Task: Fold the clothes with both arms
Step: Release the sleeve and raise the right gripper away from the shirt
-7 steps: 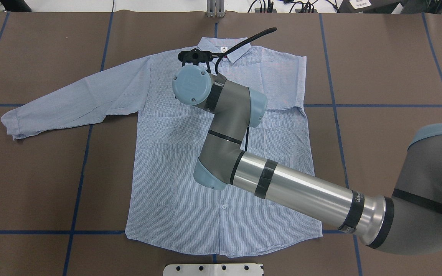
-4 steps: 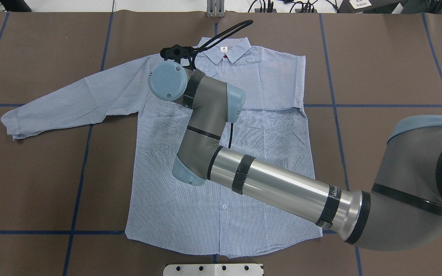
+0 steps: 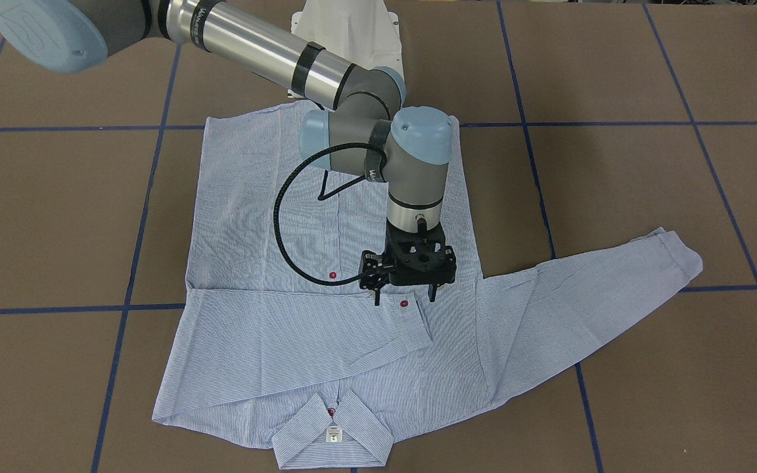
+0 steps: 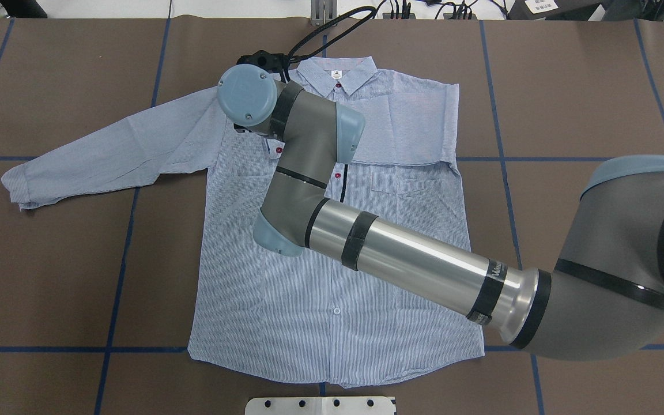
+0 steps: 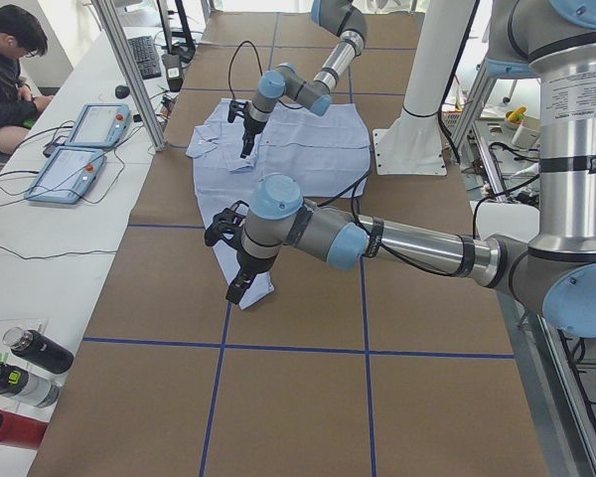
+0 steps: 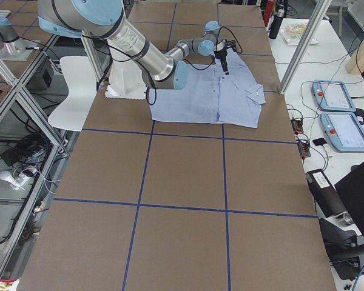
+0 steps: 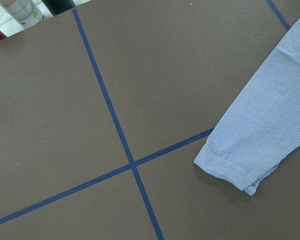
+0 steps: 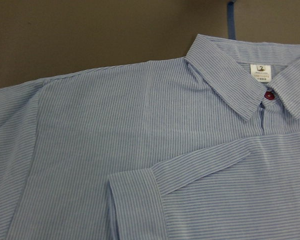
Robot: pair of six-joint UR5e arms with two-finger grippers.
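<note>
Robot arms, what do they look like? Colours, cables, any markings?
Both the right arm and left arm are shiny silver tubes with grey joints, round light blue caps and black bands. The right gripper is black with two thin fingers; a black cable loops to it. White lettering marks one band, unreadable.

Shirt (image 4: 234, 300) partly behind right arm (image 4: 412, 271)
</note>
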